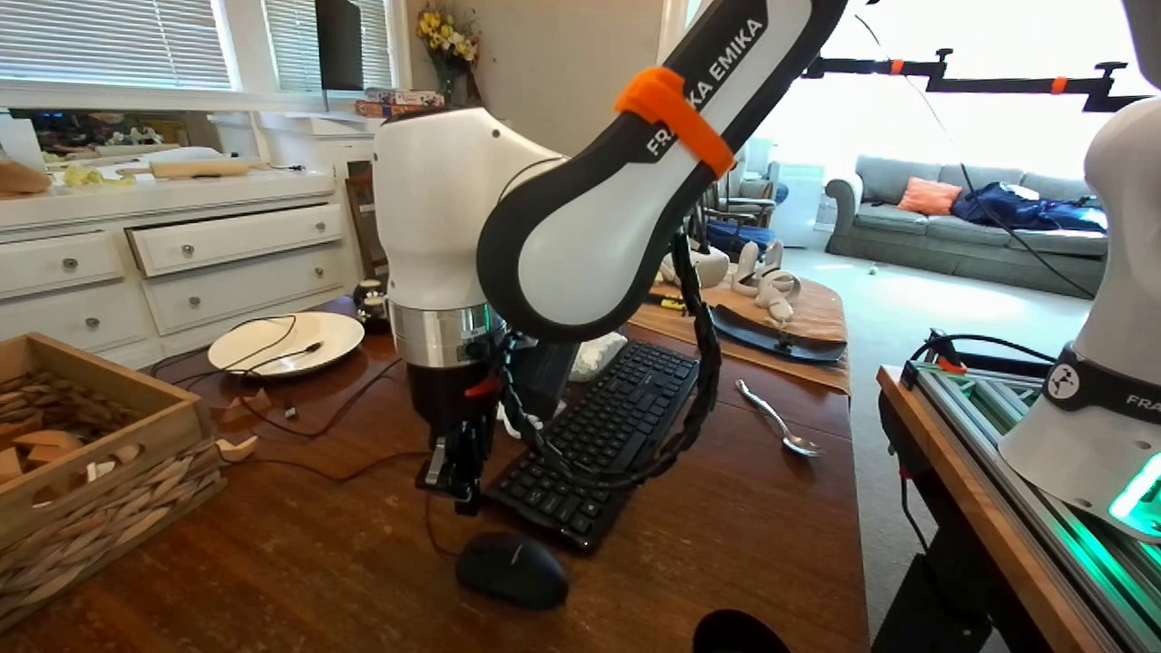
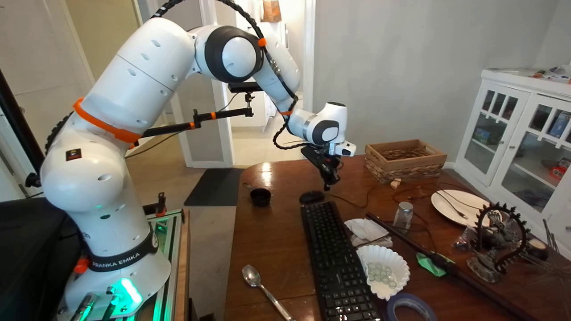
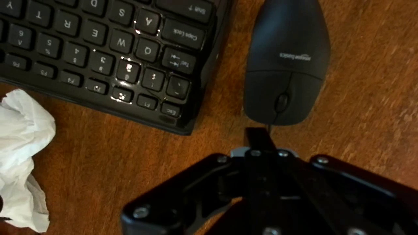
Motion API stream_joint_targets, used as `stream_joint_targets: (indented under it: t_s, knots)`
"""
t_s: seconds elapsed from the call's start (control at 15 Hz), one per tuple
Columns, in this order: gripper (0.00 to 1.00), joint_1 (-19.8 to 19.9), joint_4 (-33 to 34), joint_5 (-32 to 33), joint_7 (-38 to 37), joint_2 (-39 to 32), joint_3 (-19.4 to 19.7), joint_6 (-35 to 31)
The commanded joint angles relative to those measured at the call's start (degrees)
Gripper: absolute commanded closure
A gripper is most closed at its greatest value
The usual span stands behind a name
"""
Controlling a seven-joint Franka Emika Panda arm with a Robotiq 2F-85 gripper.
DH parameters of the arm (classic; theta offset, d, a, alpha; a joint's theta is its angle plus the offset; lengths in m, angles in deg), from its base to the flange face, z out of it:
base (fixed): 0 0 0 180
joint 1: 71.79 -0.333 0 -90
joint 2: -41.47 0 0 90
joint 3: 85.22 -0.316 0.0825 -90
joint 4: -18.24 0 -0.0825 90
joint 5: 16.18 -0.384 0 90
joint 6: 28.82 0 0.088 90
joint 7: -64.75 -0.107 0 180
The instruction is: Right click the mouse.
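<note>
wrist view: the gripper (image 3: 261,134) hangs just beyond the front end of the mouse (image 3: 287,52), apparently not touching it.
mouse: upright on the table (image 3: 107,163), just right of the keyboard (image 3: 130,42) in that view, as if parked within a typist's reach.
right button (image 3: 259,93): on the left, nearer the keyboard, because the mouse faces the gripper; the likely target.
jaws: drawn together, narrow, nothing seen between them, presumably to make one firm tip for pressing.
arm (image 2: 129,76): bent over the table in both exterior views, gripper aimed down, suiting a push from above.
cable (image 3: 269,127): runs out of sight behind the fingertips (image 3: 257,138); contact cannot be told.
fingertips: probably due a shift over the right button; coming in low could shove the mouse.
</note>
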Motion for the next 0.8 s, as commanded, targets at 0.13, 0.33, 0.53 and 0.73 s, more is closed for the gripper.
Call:
stream_joint_targets:
  t_s: [0.13,0.33,0.53,0.73]
  knots:
    - [1.0,-0.21,0.55,0.31,-0.13,-1.87,-0.56,-1.82]
    - [1.0,-0.23,0.88,0.27,-0.03,-2.67,-0.77,-1.95]
    - [1.0,-0.49,1.04,0.58,-0.25,-3.24,-0.53,-1.8]
    - [1.0,-0.22,1.37,0.33,0.17,-4.09,-0.75,-1.73]
